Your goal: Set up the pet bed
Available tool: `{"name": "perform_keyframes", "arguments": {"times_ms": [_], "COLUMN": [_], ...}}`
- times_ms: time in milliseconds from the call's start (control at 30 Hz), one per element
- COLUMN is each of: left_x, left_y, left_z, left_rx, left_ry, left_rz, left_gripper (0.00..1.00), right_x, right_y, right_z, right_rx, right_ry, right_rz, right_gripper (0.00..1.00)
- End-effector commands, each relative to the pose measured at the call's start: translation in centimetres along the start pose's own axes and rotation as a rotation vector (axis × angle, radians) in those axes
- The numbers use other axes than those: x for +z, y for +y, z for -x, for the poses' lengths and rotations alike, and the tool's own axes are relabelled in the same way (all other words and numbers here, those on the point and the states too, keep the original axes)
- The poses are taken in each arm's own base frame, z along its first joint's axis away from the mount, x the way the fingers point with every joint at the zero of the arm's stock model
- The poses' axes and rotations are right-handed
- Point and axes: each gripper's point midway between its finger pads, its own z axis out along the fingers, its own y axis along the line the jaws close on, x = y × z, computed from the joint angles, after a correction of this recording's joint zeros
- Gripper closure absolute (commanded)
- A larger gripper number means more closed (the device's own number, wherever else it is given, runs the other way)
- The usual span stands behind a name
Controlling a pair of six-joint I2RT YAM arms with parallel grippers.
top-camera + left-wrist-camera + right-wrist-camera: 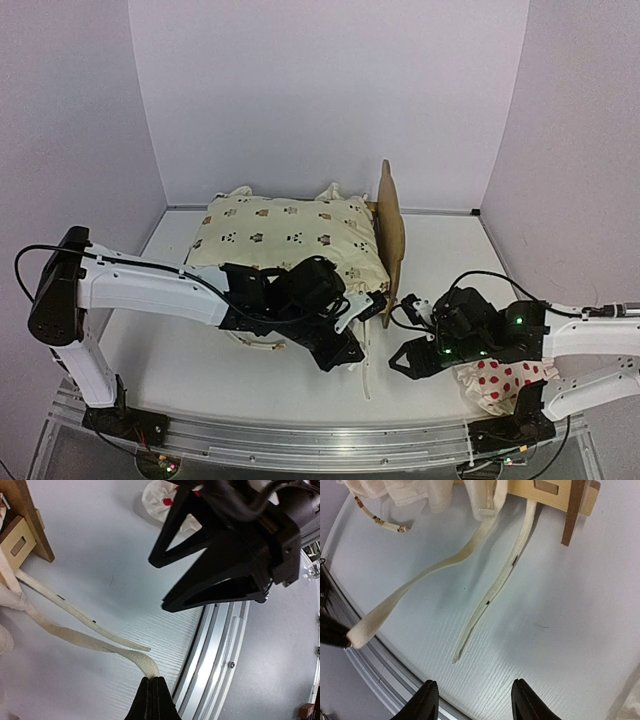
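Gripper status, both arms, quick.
Left gripper: shut on the end of the cream tie strap.
Right gripper: open, holding nothing.

Lab booth: plain white walls (320, 100), aluminium table rail (300, 437).

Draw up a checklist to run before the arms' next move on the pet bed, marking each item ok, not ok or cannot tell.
1. The left gripper is shut on the end of the wide tie: ok.
2. The right gripper is open and holds nothing: ok.
3. The second tie lies free on the table, near the right gripper: ok.
4. The cover sits squarely in the pet bed: cannot tell, the arms hide its near edge.
5. The pillow is on the bed: not ok, it lies on the table under the right arm.
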Motion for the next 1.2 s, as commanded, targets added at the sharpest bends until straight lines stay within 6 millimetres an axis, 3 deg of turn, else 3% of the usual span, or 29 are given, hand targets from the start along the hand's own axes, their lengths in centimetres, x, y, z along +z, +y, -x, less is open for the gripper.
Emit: {"name": "perform_keyframes", "arguments": {"times_ms": [0, 233, 433, 567, 833, 1167], "left_x": [-1.0, -0.5, 0.0, -0.2, -0.3, -0.7], "left_y": [-3.0, -3.6, -3.3, -3.4, -3.5, -3.3], "left_z": [3.3, 3.5, 2.4, 2.0, 1.6, 1.4], "left_rx": [0.064, 0.079, 0.076, 0.076, 0.083, 0.097], "left_ry": [-0.078, -0.070, -0.042, -0.040, -0.041, -0.046], "left_rz": [-0.118, -0.149, -0.149, -0.155, -0.163, -0.154], "left_gripper": [1.00, 1.00, 1.00, 1.00, 1.00, 1.00], "right_x": [-0.8, 0.1, 3.2, 5.0, 8.1, 8.7], "right_y": [-0.8, 0.3, 0.3, 1.5, 2.6, 1.6], "right_z": [3.1, 6.4, 8.6, 9.5, 8.9, 6.9], "right_rx": [0.017, 0.149, 0.372, 0.452, 0.517, 0.529], "right_ry": [-0.137, -0.159, -0.090, -0.049, 0.041, 0.066], "right_rz": [-0.077, -0.061, 0.028, 0.122, 0.181, 0.153], "right_gripper": [0.46, 0.34, 0.32, 0.35, 0.44, 0.56]}}
